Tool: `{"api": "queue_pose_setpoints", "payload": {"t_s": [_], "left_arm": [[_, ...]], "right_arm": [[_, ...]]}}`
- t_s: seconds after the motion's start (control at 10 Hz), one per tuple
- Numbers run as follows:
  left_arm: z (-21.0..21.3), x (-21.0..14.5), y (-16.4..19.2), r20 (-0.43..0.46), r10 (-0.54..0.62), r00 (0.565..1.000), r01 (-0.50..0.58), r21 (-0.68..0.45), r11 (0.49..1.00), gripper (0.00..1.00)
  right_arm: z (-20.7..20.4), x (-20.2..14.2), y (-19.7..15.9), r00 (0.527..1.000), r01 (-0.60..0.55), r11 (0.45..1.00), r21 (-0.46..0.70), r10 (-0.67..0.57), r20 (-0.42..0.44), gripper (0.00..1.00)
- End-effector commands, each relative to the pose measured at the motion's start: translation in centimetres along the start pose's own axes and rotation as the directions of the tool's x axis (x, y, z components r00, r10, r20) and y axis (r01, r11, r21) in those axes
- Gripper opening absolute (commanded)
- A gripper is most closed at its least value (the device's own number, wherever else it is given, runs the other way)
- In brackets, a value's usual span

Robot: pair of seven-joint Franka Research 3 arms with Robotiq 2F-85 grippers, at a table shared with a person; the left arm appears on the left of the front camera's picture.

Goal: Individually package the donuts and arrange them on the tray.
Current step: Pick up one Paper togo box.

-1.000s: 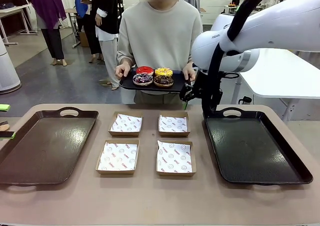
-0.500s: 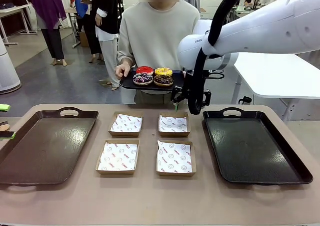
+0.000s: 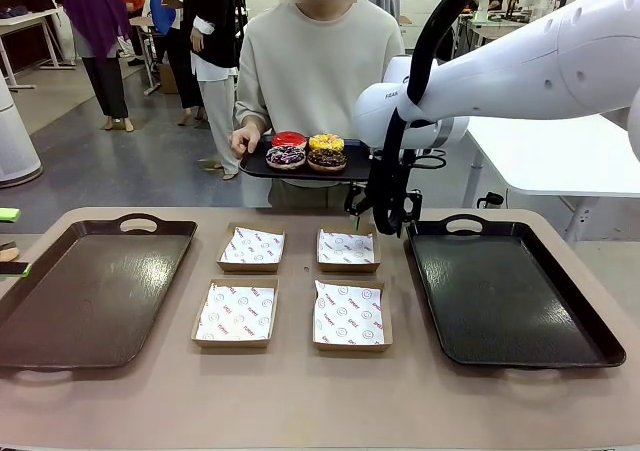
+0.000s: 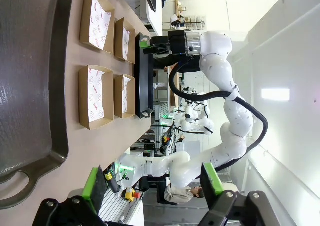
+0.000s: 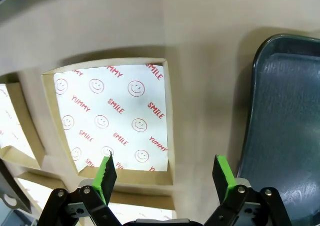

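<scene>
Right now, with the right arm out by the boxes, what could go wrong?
The open right gripper hangs over one wall of a paper-lined box, beside the dark tray: going down, a finger might catch that wall and shove the box. The arm is also near the person's plate of donuts; a reach might knock it.

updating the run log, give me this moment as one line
right end effector: open, over far-right box | left end effector: open, beside left tray | donuts: on person's platter
</scene>
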State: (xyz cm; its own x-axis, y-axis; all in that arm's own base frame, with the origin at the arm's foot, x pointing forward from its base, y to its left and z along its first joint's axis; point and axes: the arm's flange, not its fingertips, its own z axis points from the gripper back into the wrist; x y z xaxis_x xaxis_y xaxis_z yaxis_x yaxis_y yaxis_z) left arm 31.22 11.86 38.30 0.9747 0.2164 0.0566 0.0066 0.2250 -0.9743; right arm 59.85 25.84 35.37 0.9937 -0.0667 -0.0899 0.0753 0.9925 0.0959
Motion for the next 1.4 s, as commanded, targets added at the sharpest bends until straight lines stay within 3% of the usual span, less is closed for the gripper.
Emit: {"api": "queue_pose_setpoints", "payload": {"t_s": [0.0,0.3,0.4,0.5,0.6,0.7,0.9,1.0,1.1,1.3], "left_arm": [[0.0,0.1,-0.1,0.008,-0.003,1.000,0.003,-0.013,1.000,1.00],[0.0,0.1,-0.1,0.008,-0.003,1.000,0.003,-0.013,1.000,1.00],[0.0,0.1,-0.1,0.008,-0.003,1.000,0.003,-0.013,1.000,1.00],[0.0,0.1,-0.1,0.008,-0.003,1.000,0.003,-0.013,1.000,1.00],[0.0,0.1,-0.1,0.008,-0.003,1.000,0.003,-0.013,1.000,1.00],[0.0,0.1,-0.1,0.008,-0.003,1.000,0.003,-0.013,1.000,1.00],[0.0,0.1,-0.1,0.008,-0.003,1.000,0.003,-0.013,1.000,1.00],[0.0,0.1,-0.1,0.008,-0.003,1.000,0.003,-0.013,1.000,1.00],[0.0,0.1,-0.1,0.008,-0.003,1.000,0.003,-0.013,1.000,1.00],[0.0,0.1,-0.1,0.008,-0.003,1.000,0.003,-0.013,1.000,1.00]], "right_arm": [[-1.1,0.9,0.4,1.000,-0.017,0.999,-0.047,0.016,-0.024,1.00],[-2.9,1.1,0.1,0.998,-0.034,0.997,-0.066,0.030,-0.060,1.00],[-3.2,1.1,0.1,0.997,-0.060,0.996,-0.068,0.057,-0.049,0.92],[-3.1,1.1,0.2,0.996,-0.077,0.995,-0.071,0.074,-0.045,0.41],[-3.0,1.0,0.3,0.996,-0.080,0.994,-0.072,0.078,-0.036,0.33],[-2.9,0.9,0.4,0.996,-0.082,0.994,-0.076,0.080,-0.030,0.00],[-3.0,1.1,0.4,0.996,-0.092,0.993,-0.080,0.091,-0.019,0.00],[-3.0,1.2,0.4,0.995,-0.098,0.992,-0.078,0.098,-0.007,0.13],[-3.1,1.2,0.4,0.995,-0.099,0.992,-0.077,0.099,-0.005,0.02],[-3.1,1.2,0.3,0.995,-0.100,0.992,-0.074,0.100,-0.008,0.00]]}}
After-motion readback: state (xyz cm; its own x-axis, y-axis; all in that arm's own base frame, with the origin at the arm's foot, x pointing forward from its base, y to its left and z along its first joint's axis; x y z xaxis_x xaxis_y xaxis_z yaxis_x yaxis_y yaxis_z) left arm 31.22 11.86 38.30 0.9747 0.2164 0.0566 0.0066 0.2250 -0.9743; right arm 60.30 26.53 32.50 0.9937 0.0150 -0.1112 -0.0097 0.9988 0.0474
